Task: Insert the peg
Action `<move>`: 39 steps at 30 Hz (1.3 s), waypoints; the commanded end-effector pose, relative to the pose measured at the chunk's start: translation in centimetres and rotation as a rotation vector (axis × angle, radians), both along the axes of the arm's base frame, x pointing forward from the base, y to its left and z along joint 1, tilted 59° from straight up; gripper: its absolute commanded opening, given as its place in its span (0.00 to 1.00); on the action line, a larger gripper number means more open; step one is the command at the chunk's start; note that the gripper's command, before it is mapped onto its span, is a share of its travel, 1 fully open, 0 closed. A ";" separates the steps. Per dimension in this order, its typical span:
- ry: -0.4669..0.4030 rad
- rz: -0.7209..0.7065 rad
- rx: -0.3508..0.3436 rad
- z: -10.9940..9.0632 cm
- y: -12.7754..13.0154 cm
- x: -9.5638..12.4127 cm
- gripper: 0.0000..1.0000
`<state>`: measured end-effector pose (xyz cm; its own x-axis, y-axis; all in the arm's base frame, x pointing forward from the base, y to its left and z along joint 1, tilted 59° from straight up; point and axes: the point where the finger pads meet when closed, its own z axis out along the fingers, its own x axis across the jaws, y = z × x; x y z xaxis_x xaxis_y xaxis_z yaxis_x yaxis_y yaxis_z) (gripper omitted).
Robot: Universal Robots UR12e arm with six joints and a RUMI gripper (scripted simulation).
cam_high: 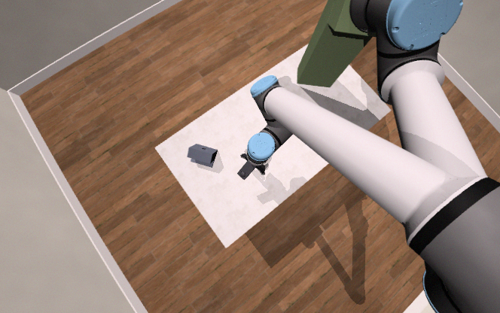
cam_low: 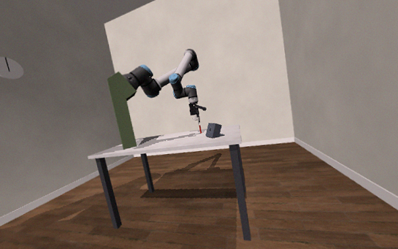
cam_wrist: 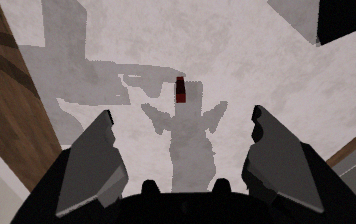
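Table [cam_low: 164, 146]: white top, dark legs, standing on a wood-plank floor [cam_low: 296, 197] in a grey-walled room.

Green pedestal [cam_low: 122, 111]: tall, upright at the far end of the table top; carries the arm's base.

Arm [cam_high: 339, 143]: white links with blue joint caps, reaching out from the pedestal over the table, wrist pointing straight down.

Sloped panel block [cam_high: 202, 155]: small dark grey wedge resting on the table top, well apart from the pedestal and near the table's other end. A small hole shows in its sloped face in the top view.

Gripper [cam_wrist: 182, 150]: dark, two-jawed, hanging vertically above the table top beside the block. Jaws spread wide, nothing between them. In the wrist view the two fingers frame the lower corners, with bare table surface and the gripper's own shadow between.

Peg [cam_wrist: 180, 90]: small, red, standing upright on the table top, directly below the gripper and apart from it. In the exterior view the peg [cam_low: 200, 129] sits just beside the sloped panel block, not touching it. Hidden under the wrist in the top view.
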<state>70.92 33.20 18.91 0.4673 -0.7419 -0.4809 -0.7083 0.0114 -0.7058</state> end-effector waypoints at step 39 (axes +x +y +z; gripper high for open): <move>-0.001 0.000 0.000 -1.2 1.6 1.3 0.73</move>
